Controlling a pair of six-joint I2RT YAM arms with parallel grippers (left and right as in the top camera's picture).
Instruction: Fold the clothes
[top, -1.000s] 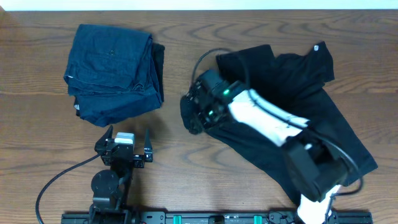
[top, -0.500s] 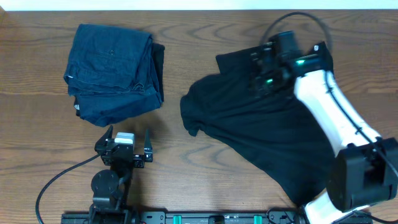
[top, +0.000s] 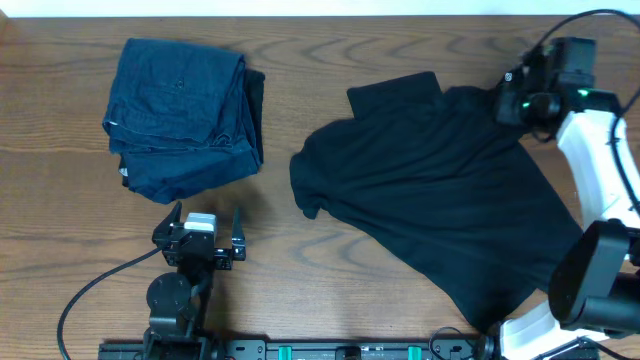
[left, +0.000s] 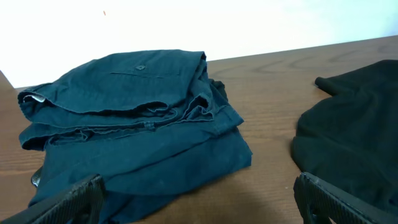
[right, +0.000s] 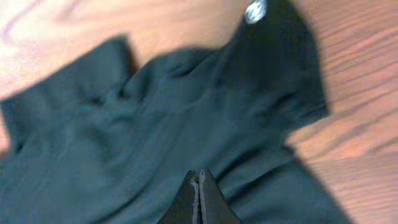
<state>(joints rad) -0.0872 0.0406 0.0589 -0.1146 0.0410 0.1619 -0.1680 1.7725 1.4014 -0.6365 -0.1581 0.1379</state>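
The clothes, a black T-shirt (top: 450, 200), lie spread and rumpled on the right half of the table, one sleeve pointing to the far edge. Its small white logo (right: 255, 11) shows on the far right sleeve in the right wrist view. My right gripper (top: 508, 100) hovers over that sleeve area, its jaws shut tip to tip (right: 199, 175) with no cloth visible between them. My left gripper (top: 208, 212) is held well above the table at the near left, wide open and empty (left: 202, 202), facing the gap between the denim and the T-shirt (left: 354, 137).
A folded dark blue denim stack (top: 185, 115) sits at the far left, right in front of the left gripper (left: 137, 124). Bare wooden table (top: 290, 260) separates it from the shirt. The right arm's cable loops over the far right edge.
The right arm swung from the shirt's left edge across to its far right sleeve and its jaws closed. The shirt and the left arm have not moved.
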